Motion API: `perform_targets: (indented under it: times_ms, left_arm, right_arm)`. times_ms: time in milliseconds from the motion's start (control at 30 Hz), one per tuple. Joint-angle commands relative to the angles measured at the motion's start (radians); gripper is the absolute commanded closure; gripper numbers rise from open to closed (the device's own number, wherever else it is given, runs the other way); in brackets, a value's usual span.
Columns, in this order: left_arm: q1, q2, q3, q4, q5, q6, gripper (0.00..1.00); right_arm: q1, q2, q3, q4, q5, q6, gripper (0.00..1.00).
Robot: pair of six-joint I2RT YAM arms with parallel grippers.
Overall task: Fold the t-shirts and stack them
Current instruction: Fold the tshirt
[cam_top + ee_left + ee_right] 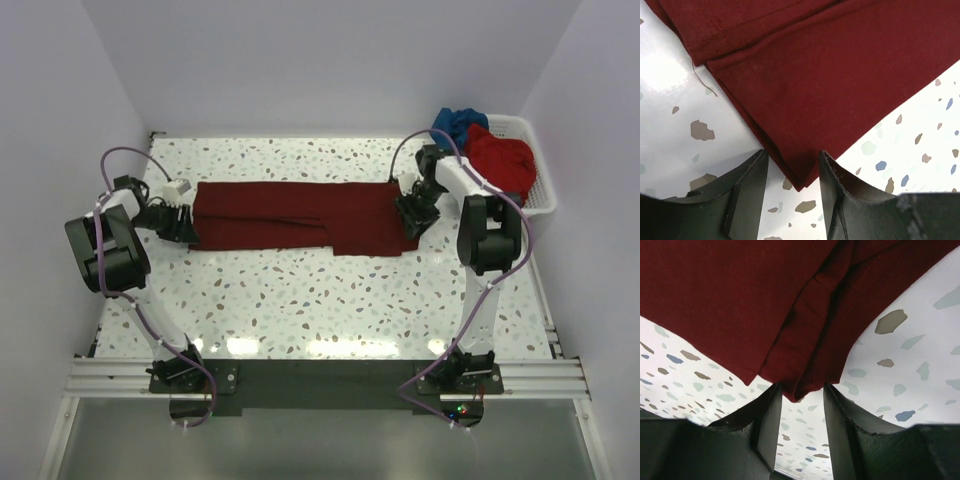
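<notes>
The dark maroon t-shirt (300, 215) lies flat on the table (330, 300) as a long band folded lengthwise, running from 9 o'clock to 3 o'clock across the far half.

At the 9 o'clock end, the left pincer (183, 222) sits low with its jaws about half apart. A pointed corner of the cloth lies between the tips with bare table showing on both sides, so nothing is clamped. A loose thread trails from the hem there.

I judge the shirt light, limp and non-slippery. It will sag and drag if lifted from one point, so I would pinch both end corners through all layers at once.

At the 3 o'clock end, the right pincer (413, 217) also stands about half apart. A doubled, thicker fold of cloth reaches just into its tips, and I see no squeeze on it. That bunched edge gives more to bite.

At 2 o'clock, the white basket (542, 195) holds the brighter red t-shirt (503, 158) and the blue t-shirt (457, 122), both crumpled.
</notes>
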Motion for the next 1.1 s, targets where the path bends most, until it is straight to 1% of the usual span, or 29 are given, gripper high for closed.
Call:
perform_targets:
  times_ms: [0, 100, 133, 200, 233, 267, 300, 333, 367, 400, 533, 633, 800, 867, 900, 933, 967, 1000, 1033, 1067]
  left_arm:
    - [0.006, 0.026, -0.019, 0.033, 0.046, -0.027, 0.50]
    - [0.006, 0.035, -0.022, 0.030, 0.061, -0.034, 0.51]
    - [0.006, 0.038, -0.022, 0.031, 0.061, -0.039, 0.53]
    - [0.005, 0.044, -0.020, 0.028, 0.055, -0.040, 0.64]
    - [0.006, 0.047, -0.019, 0.023, 0.049, -0.040, 0.70]
    - [0.006, 0.051, -0.011, 0.014, 0.044, -0.031, 0.75]
    - [0.006, 0.051, -0.006, -0.015, 0.033, -0.021, 0.85]
    - [0.009, 0.051, -0.002, -0.027, 0.029, -0.014, 0.90]
    - [0.012, 0.044, 0.007, -0.041, 0.024, -0.001, 0.98]
    - [0.021, 0.040, 0.012, -0.065, 0.015, 0.007, 1.00]
    - [0.054, 0.015, 0.041, -0.134, -0.033, 0.055, 1.00]
    - [0.063, -0.005, 0.038, -0.187, -0.083, 0.122, 1.00]
    - [0.065, -0.080, -0.075, -0.191, -0.163, 0.185, 1.00]
    - [0.065, -0.107, -0.127, -0.185, -0.163, 0.219, 1.00]
    - [0.061, -0.115, -0.141, -0.181, -0.142, 0.231, 0.92]
    - [0.063, -0.123, -0.162, -0.182, -0.120, 0.261, 0.84]
    - [0.063, -0.143, -0.169, -0.187, -0.097, 0.278, 0.72]
    - [0.063, -0.156, -0.170, -0.200, -0.048, 0.295, 0.66]
    - [0.063, -0.172, -0.160, -0.210, -0.016, 0.335, 0.63]
    - [0.063, -0.217, -0.154, -0.216, 0.012, 0.354, 0.59]
  right_arm:
    - [0.000, 0.007, -0.033, 0.035, -0.012, 0.007, 0.58]
    - [0.000, 0.005, -0.062, 0.053, -0.006, 0.001, 0.62]
    - [0.001, 0.010, -0.068, 0.056, -0.001, 0.001, 0.67]
    - [0.000, 0.018, -0.076, 0.064, 0.008, -0.002, 0.75]
    - [0.000, 0.021, -0.076, 0.064, 0.017, -0.002, 0.85]
    - [0.000, 0.019, -0.076, 0.064, 0.022, -0.003, 0.90]
    - [0.001, 0.015, -0.079, 0.063, 0.025, -0.005, 0.95]
    - [0.002, 0.007, -0.082, 0.061, 0.032, -0.007, 1.00]
    - [0.002, -0.008, -0.085, 0.059, 0.051, -0.011, 1.00]
    - [-0.002, -0.019, -0.093, 0.050, 0.061, -0.016, 1.00]
    - [-0.012, -0.071, -0.113, 0.010, 0.107, -0.042, 1.00]
    - [-0.014, -0.113, -0.140, -0.033, 0.123, -0.062, 1.00]
    - [-0.012, -0.172, -0.278, -0.047, 0.137, -0.080, 1.00]
    - [-0.012, -0.186, -0.329, -0.037, 0.121, -0.080, 1.00]
    - [-0.011, -0.194, -0.337, -0.034, 0.115, -0.077, 1.00]
    - [-0.009, -0.200, -0.337, -0.042, 0.076, -0.077, 0.94]
    - [-0.009, -0.208, -0.331, -0.051, 0.057, -0.076, 0.83]
    - [-0.011, -0.218, -0.326, -0.062, 0.045, -0.070, 0.68]
    - [-0.011, -0.250, -0.317, -0.071, 0.001, -0.066, 0.62]
    - [-0.011, -0.267, -0.296, -0.083, -0.014, -0.063, 0.59]
